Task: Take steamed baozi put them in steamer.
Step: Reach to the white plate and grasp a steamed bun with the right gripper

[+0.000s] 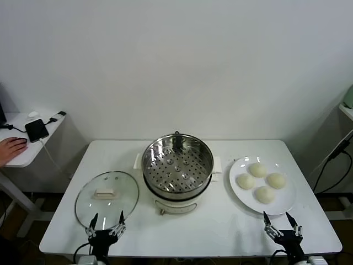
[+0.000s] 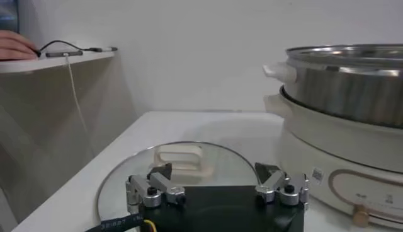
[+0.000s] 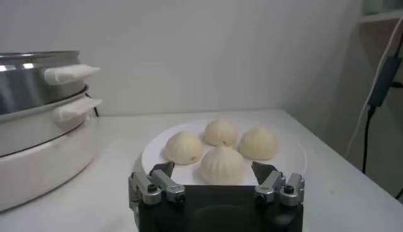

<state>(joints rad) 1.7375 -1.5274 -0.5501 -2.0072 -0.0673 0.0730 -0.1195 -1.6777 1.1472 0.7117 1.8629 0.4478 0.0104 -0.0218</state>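
Baozi (image 1: 261, 181) on plate (image 1: 239, 192), steamer (image 1: 177, 166) alongside

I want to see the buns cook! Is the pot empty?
Empty. The steamer shows only its bare holed tray; all four baozi sit on the plate.

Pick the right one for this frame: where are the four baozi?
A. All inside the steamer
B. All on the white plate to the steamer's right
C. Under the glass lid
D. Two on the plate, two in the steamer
B: all four baozi sit on the white plate, to the right of the steamer, whose perforated tray holds none; the glass lid lies flat on the table at the left.
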